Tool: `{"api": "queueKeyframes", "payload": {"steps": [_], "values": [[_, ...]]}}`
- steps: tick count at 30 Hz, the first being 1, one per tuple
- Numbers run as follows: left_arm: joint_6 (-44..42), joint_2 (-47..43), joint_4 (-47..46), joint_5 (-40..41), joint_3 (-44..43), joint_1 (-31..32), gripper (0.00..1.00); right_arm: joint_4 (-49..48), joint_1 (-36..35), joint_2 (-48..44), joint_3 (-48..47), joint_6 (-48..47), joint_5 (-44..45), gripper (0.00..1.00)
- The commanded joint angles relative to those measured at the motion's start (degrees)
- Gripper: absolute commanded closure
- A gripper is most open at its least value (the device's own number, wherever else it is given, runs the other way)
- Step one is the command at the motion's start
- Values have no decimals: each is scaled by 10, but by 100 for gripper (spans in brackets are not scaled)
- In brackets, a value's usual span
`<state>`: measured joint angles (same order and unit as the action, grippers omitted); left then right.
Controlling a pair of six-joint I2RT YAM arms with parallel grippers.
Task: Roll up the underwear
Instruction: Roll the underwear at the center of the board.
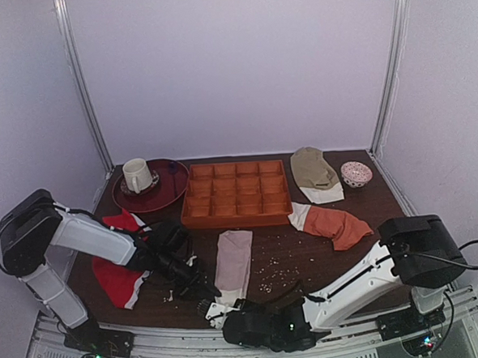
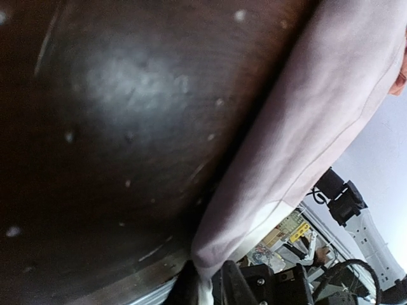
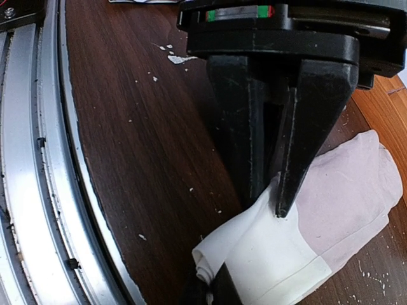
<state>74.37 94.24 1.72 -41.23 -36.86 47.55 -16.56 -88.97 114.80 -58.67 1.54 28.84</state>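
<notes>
- Cloth — soft pinkish-beige underwear, a long folded strip on the dark wood-grain table, its smooth white waistband at the near end.
- Your right gripper is clamped on that waistband. Your left gripper is beside it — you can't tell how its jaws stand.

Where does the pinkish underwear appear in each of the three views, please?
Top external: the underwear lies lengthwise, lower centre.
Left wrist: pale diagonal band, right side.
Right wrist: lower right, waistband pinched by the right gripper.
Shared landmark: the dark wooden table.
</notes>
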Motion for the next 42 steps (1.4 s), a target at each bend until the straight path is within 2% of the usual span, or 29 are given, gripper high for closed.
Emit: {"api": "queueKeyframes", "payload": {"steps": [1, 3, 6, 17, 24, 33, 42], "values": [[-22, -24, 23, 15, -6, -11, 76, 67, 11, -49, -20, -6, -59, 100], [-33, -40, 48, 25, -9, -16, 62, 90, 16, -59, -28, -9, -82, 100], [-50, -66, 86, 39, -15, -25, 56, 124, 25, -66, -44, -15, -117, 100], [-84, -173, 192, 87, 5, -66, 56, 226, 65, -49, -117, -37, -217, 100], [-87, -218, 216, 108, 28, -69, 57, 263, 108, -38, -151, -53, -288, 100], [-126, -227, 227, 120, 20, -69, 57, 298, 146, -15, -193, -84, -360, 100], [-189, -185, 223, 113, -8, -69, 59, 320, 178, 2, -225, -94, -412, 100]]}}
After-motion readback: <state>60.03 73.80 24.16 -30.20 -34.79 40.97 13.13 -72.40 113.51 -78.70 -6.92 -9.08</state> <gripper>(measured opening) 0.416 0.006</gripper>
